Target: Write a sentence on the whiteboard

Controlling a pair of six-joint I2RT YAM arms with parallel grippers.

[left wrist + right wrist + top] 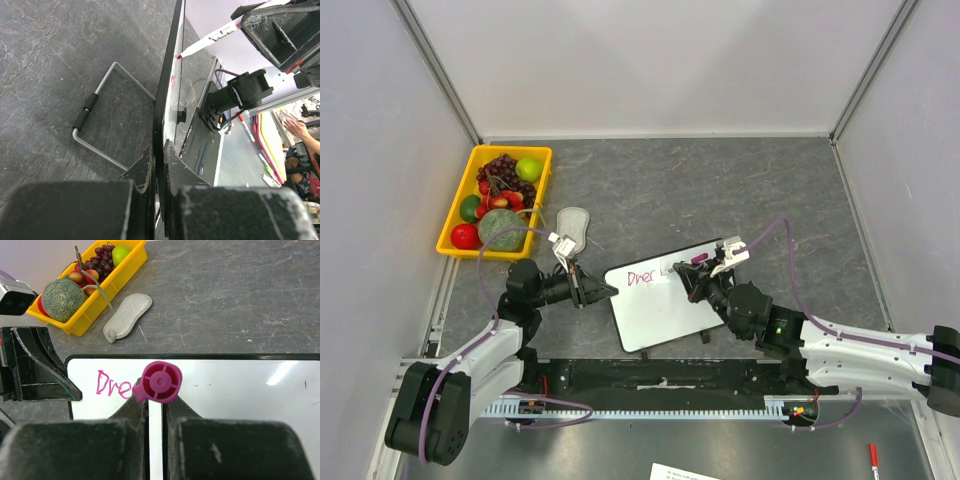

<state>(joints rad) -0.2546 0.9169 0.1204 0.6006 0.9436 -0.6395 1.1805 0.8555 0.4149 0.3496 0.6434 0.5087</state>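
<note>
Right end effector [155, 407] pinches a magenta marker [160, 382], whose rear end faces the wrist camera and whose tip is at the whiteboard [240, 400]. The sentence [112, 385] reads only "Drer", near the board's upper left corner. The left end effector [159, 155] is clamped on the board's left edge. The board's long axis runs left to right at the middle of the surface [720, 190], with its right end slightly farther away.

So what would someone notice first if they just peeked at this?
Probably the bright pink letters "Drer" on the whiteboard in the middle, with the right gripper holding a pink marker just past them. The left gripper pinches the board's left edge, and a yellow bin of fruit sits in the far left corner.
</note>
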